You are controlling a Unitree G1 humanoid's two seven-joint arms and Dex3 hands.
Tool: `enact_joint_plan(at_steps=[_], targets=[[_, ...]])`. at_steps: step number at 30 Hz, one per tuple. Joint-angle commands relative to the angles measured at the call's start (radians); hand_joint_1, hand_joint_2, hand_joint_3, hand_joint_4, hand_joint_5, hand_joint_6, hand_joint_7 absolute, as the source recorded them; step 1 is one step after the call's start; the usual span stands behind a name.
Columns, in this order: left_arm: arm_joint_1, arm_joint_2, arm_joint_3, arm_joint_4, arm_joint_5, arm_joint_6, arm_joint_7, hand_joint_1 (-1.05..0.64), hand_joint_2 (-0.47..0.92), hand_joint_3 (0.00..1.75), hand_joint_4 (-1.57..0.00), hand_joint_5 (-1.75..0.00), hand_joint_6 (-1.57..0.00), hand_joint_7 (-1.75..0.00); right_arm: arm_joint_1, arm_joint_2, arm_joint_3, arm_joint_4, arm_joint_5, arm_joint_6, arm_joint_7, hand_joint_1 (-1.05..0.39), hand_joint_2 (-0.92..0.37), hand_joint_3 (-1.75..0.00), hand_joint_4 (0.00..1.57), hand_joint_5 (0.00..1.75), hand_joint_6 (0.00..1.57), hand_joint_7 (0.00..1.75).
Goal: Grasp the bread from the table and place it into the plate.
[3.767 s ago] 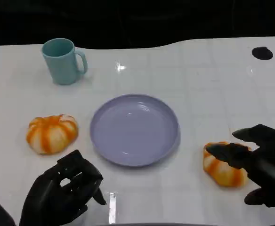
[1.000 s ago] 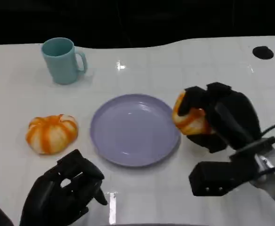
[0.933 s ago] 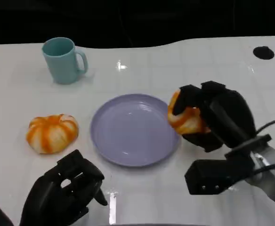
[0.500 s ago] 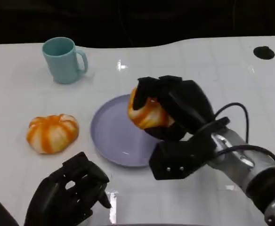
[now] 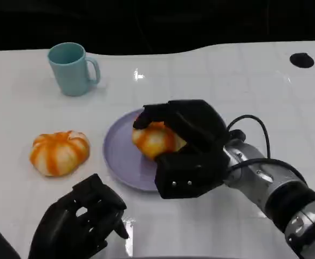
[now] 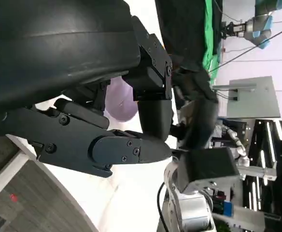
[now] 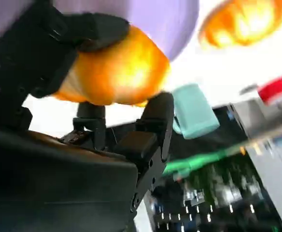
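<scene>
My right hand [image 5: 192, 143] grips an orange-and-white striped bread roll [image 5: 153, 139] over the middle of the lilac plate [image 5: 117, 154]; whether the roll touches the plate I cannot tell. In the right wrist view the roll [image 7: 117, 72] sits between the black fingers [image 7: 158, 121] with the plate [image 7: 155, 19] behind it. A second striped roll [image 5: 59, 152] lies on the table left of the plate. My left hand [image 5: 79, 221] rests at the near edge with its fingers curled in, holding nothing; its fingers [image 6: 112, 150] look the same in the left wrist view.
A teal mug [image 5: 72, 69] stands at the back left, its handle to the right. The white table [image 5: 265, 91] has free room at the right and behind the plate. A dark round mark [image 5: 301, 60] sits at the far right edge.
My right hand closed on the roll at the plate's right, lifted it and carried it left. It now holds it lower, over the plate's middle. The left hand has barely moved.
</scene>
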Motion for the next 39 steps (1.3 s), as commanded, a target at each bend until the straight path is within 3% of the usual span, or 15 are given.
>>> enact_joint_plan(at_steps=[1,5,13,21,33,35,37,39], targets=[[0.007,0.009,0.005,-0.006,-0.001,0.001,0.007,-0.55,0.92,0.34,-0.61,-1.75,-0.56,-1.45,-0.03,-0.03,0.001,-0.038,0.029,0.025,0.126,-0.55,-0.91,-0.22,0.22,0.32,0.38,0.01],[0.008,0.008,0.003,-0.012,-0.001,0.005,0.008,-0.56,0.92,0.33,-0.6,-1.75,-0.56,-1.45,-0.015,-0.051,0.0,-0.083,0.038,0.029,0.182,-0.67,-0.92,-0.28,0.13,0.36,0.33,0.0],[0.005,0.005,0.003,-0.006,0.008,-0.01,0.009,-0.56,0.92,0.35,-0.6,-1.75,-0.56,-1.45,0.03,-0.097,-0.01,-0.22,0.066,0.047,0.278,-0.71,-0.92,-0.33,0.01,0.55,0.33,0.01],[0.005,0.003,0.004,-0.008,0.006,-0.006,0.01,-0.55,0.92,0.35,-0.61,-1.75,-0.55,-1.47,0.135,-0.157,-0.047,-0.403,0.132,0.028,0.329,-0.68,-0.92,-0.28,0.05,0.62,0.36,0.02],[-0.001,0.005,0.013,0.002,0.007,-0.013,0.007,-0.54,0.92,0.36,-0.61,-1.75,-0.55,-1.48,0.384,-0.276,-0.133,-0.682,0.202,-0.103,0.31,-0.59,-0.92,-0.16,0.19,0.72,0.48,0.07],[-0.003,0.006,0.013,0.003,0.005,-0.01,0.006,-0.54,0.92,0.36,-0.61,-1.75,-0.55,-1.48,0.436,-0.285,-0.158,-0.715,0.221,-0.132,0.288,-0.54,-0.92,-0.11,0.31,0.83,0.57,0.12],[-0.004,0.007,0.015,0.006,0.003,-0.01,0.004,-0.53,0.92,0.37,-0.61,-1.75,-0.54,-1.48,0.482,-0.285,-0.183,-0.728,0.242,-0.168,0.263,-0.47,-0.91,-0.06,0.43,1.13,0.68,0.26],[-0.005,0.009,0.016,0.007,0.001,-0.006,0.003,-0.53,0.92,0.37,-0.61,-1.75,-0.54,-1.48,0.513,-0.285,-0.2,-0.728,0.252,-0.201,0.242,-0.41,-0.91,-0.05,0.51,1.31,0.58,0.73]])
